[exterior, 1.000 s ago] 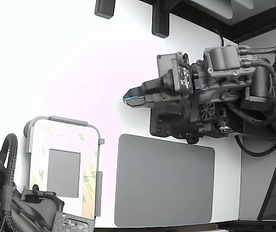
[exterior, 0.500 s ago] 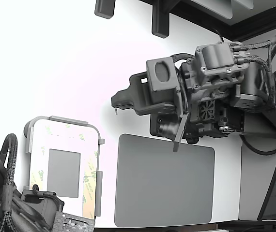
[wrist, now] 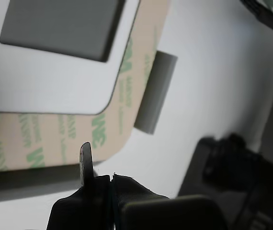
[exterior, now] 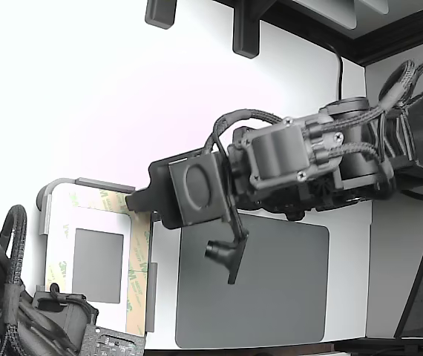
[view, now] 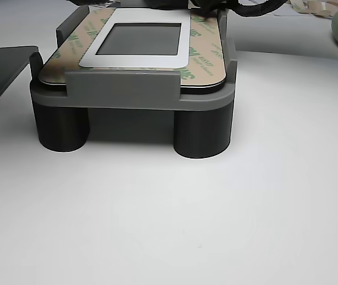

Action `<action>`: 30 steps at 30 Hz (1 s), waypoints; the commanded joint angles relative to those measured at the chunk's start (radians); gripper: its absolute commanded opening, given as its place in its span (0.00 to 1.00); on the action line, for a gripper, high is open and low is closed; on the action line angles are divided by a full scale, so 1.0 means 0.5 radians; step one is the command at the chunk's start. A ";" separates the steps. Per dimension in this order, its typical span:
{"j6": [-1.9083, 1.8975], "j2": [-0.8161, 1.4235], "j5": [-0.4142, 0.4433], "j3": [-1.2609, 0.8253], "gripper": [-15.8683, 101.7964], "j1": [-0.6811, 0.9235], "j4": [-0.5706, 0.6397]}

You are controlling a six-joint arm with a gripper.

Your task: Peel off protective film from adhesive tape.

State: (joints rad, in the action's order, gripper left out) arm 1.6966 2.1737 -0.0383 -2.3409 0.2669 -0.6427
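Note:
A white rounded plate (exterior: pixel 61 222) lies in a grey fixture (exterior: pixel 105 185) at the exterior view's lower left. Its adhesive tape border carries the tan protective film (exterior: pixel 136 285) with green logos around a plain grey rectangle (exterior: pixel 97 265). My gripper (exterior: pixel 131 202) reaches in from the right, its tip at the plate's far right corner. In the wrist view the gripper (wrist: pixel 98 167) looks shut with nothing between its jaws, just off the protective film (wrist: pixel 103 129) at its rounded corner. Contact with the film cannot be told. The other view shows the film (view: pixel 201 50) lying flat on the plate.
A large dark-grey mat (exterior: pixel 271 297) lies right of the fixture, partly under my arm. A second arm with cables (exterior: pixel 18 319) sits at the exterior view's lower left corner. The fixture (view: pixel 133 89) stands raised on round legs.
My arm has swung left and down from above the mat to the plate's far right corner, and the wrist has rolled over. The plate and film have not moved.

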 commanded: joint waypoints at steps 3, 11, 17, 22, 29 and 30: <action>-0.021 -0.178 0.104 0.224 0.04 0.215 0.086; -0.006 -0.583 0.270 0.537 0.04 0.466 0.064; -0.043 -0.715 0.445 0.647 0.04 0.669 0.006; -0.117 -0.727 0.512 0.650 0.04 0.792 0.025; -0.199 -0.788 0.512 0.653 0.04 0.844 0.061; -0.196 -0.804 0.509 0.660 0.04 0.844 0.067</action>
State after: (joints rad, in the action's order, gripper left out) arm 1.5984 1.7595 0.2178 -2.0417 0.6964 -0.6213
